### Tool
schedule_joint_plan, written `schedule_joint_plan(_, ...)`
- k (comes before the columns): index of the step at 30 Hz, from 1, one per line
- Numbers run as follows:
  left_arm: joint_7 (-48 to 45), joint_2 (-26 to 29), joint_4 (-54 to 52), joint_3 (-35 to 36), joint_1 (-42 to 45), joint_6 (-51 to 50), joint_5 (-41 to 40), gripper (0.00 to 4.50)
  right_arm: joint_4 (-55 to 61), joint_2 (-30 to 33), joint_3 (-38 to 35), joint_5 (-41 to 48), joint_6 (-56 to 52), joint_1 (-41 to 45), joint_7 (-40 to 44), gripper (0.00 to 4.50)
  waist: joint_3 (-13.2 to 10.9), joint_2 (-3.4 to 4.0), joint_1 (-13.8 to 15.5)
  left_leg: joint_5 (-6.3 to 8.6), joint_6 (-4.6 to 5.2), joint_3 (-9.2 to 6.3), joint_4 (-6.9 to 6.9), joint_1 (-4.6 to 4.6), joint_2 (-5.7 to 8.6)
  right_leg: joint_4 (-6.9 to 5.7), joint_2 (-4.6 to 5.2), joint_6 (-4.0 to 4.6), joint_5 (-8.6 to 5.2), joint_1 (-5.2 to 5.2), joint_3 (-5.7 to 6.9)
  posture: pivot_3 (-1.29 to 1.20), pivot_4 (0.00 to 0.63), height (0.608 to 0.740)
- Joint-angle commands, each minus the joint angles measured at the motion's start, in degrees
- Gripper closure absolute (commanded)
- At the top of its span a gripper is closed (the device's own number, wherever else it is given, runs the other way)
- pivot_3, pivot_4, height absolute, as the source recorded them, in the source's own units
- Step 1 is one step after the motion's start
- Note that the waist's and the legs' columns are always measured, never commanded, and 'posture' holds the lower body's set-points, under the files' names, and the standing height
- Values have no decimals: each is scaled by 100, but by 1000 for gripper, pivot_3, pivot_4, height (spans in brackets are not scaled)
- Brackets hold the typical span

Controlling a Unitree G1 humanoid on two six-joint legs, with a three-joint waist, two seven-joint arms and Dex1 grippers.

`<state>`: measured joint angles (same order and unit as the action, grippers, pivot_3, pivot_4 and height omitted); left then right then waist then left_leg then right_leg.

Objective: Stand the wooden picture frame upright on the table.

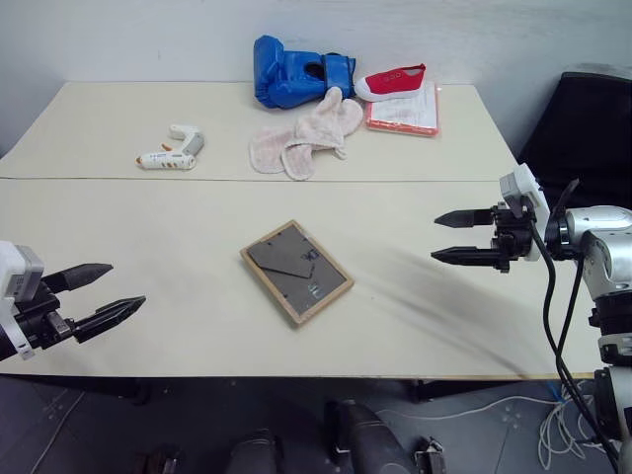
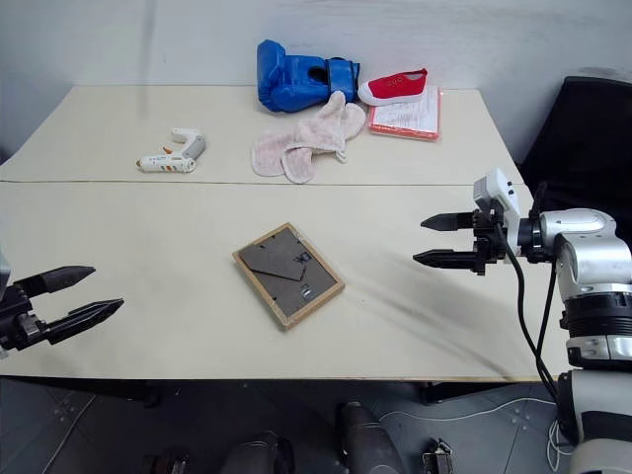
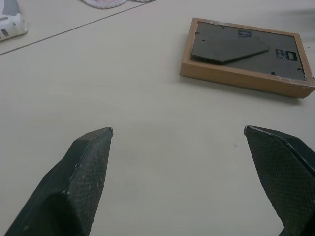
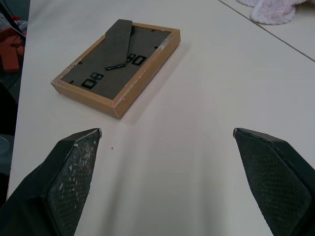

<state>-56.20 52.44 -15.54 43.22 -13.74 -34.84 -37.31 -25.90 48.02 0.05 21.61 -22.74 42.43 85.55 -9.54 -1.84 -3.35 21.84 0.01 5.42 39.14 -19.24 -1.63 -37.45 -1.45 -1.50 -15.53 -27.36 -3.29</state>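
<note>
**Picture frame lies face down, both tools wide and empty**

The wooden picture frame lies flat on the cream worktop, near its middle and on the near side of the seam that crosses its width. Its dark back panel faces up, with the easel stand folded flat against it, and the frame sits turned at an angle to the worktop's edges. Nothing touches it.

The left tool hovers over the near left corner of the worktop, its 2 black fingers spread wide with nothing between them. In the left wrist view the fingers frame bare worktop, and the frame lies ahead of them, off toward 1 side.

The right tool hangs over the right side of the worktop, pointing inward toward the frame, its 2 fingers also set wide apart and empty. The right wrist view shows the frame ahead of the fingers, well apart from them.

Along the far half of the worktop, beyond the seam, rest a white glue gun, a pale pink mitten, a blue boxing glove, a red shoe and a pink-edged booklet on which the shoe partly sits. All are well apart from the frame.
</note>
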Motion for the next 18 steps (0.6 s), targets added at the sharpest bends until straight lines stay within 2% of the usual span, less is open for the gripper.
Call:
schedule_joint_plan(1,31,-127,-321,-5,-142,133,41,0,117,-74,-24,4,27,106,-17,67,-1,1,-5,0,0,0,0,0,0,0,0,0,0,0,0,0,150,740)
schedule_joint_plan(8,270,-255,-479,-97,-183,105,108,0,212,-158,-42,-85,104,44,-154,67,-1,1,2,-1,-1,-1,0,1,0,-6,0,0,0,-2,0,0,150,740)
schedule_joint_plan(12,201,-83,-565,-673,10,184,281,0,246,-369,69,-285,301,135,-445,67,0,1,-2,-1,-1,0,0,3,1,-5,0,0,0,1,-1,0,150,740)
schedule_joint_plan(14,137,70,-534,-1239,284,306,515,0,229,-588,182,-438,392,250,-666,67,0,1,-6,-1,-2,1,0,4,2,-7,0,0,0,1,-1,0,150,740)
schedule_joint_plan(17,88,188,-365,-1847,699,486,799,631,164,-815,316,-608,525,371,-852,727,-3,5,-17,-4,-7,3,1,1,3,-15,0,1,1,-5,-3,0,150,740)
schedule_joint_plan(18,40,229,-157,-2373,1110,648,1094,878,114,-1012,477,-769,668,436,-1004,991,-3,7,-9,-4,-7,3,1,-1,3,-15,0,1,1,-8,-3,0,150,740)
